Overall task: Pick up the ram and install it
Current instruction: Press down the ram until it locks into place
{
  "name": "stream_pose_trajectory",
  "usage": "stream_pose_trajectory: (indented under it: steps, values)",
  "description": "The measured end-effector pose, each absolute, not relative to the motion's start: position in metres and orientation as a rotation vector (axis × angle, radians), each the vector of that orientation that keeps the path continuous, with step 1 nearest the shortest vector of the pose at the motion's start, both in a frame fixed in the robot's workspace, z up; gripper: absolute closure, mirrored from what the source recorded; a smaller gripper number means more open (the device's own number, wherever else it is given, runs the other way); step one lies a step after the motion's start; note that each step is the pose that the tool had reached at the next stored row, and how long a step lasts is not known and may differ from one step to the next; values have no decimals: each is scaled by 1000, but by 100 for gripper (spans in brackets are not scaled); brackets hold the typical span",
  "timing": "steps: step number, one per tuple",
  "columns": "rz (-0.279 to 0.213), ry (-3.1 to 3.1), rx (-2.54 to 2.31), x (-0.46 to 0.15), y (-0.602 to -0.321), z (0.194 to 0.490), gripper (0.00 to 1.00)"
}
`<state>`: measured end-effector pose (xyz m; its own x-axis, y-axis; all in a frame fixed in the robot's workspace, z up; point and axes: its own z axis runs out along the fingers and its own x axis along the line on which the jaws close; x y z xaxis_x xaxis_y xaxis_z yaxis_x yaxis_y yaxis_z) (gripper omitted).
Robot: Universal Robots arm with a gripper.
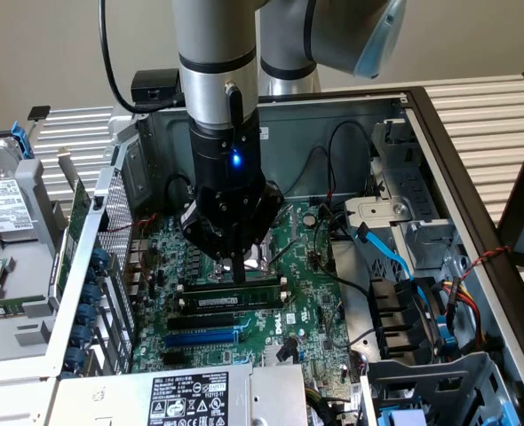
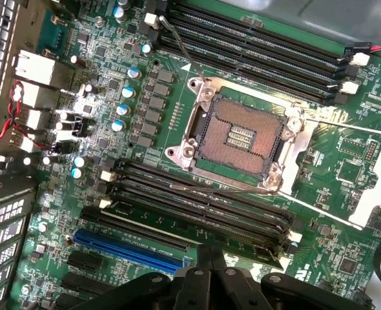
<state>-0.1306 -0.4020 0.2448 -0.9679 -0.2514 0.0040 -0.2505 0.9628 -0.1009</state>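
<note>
pincer (image 1: 235, 259) together, pressing down on the ram | ram (image 1: 231, 294) lay lengthwise in a slot (image 1: 209, 321) beside the CPU socket (image 2: 242, 137), on the motherboard (image 1: 311, 302) | handling: judged light, stiff, thin, fragile; best gripped by long top edge mid-length, not chips | blue slot (image 2: 129, 248) bare

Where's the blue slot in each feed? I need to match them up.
Exterior view: the blue slot lies across the board, two rows nearer the camera than the claw.
Wrist view: the blue slot runs beside the black slots, close to the claw.
Shared landmark: the black slots alongside it.
</note>
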Motion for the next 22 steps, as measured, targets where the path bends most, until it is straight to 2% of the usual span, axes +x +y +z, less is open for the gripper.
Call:
stream_pose_trajectory:
  steps: [22]
  values:
    - [-157,3119,-251,-125,-402,245,90]
